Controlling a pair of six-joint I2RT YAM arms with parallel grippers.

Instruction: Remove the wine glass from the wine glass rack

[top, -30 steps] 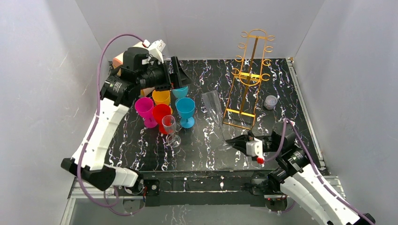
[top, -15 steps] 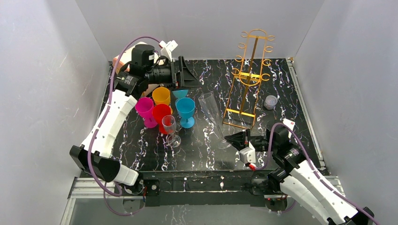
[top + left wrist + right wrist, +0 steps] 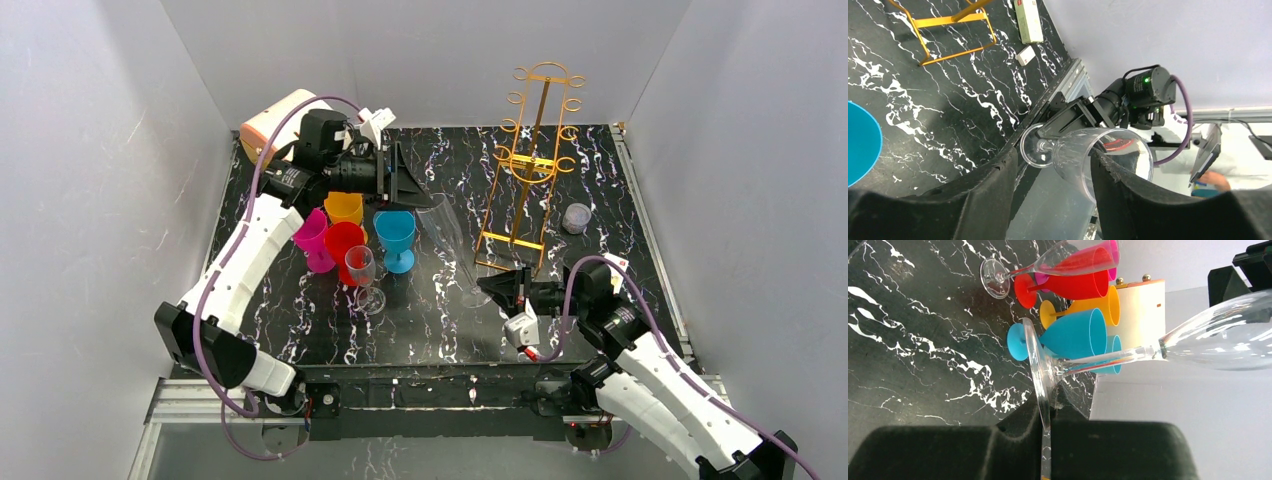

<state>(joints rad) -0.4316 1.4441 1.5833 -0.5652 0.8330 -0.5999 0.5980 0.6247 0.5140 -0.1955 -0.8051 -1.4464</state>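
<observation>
Left fingers (image 3: 983,200) stand spread at the wine glass's rim, one outside the bowl and the other at its open mouth; a gap shows between one finger and the bowl, so they are not clamping it. Right fingers (image 3: 948,455) are pressed together on the glass's round foot, whose disc sits edge-on in the slit between them. The wine glass, a tall clear flute, is off the wine glass rack (image 3: 527,160) and leans between the two arms, rim toward the back left and foot toward the near right, just left of the rack's rectangular base. The foot is clear of the black marbled tabletop (image 3: 300,320). The rack stands upright toward the back right. Left of the flute stands a cluster of coloured goblets (image 3: 343,238) in teal, red, orange and magenta, with a small clear glass (image 3: 362,272) at its near edge. A small clear jar (image 3: 576,217) sits right of the rack.
</observation>
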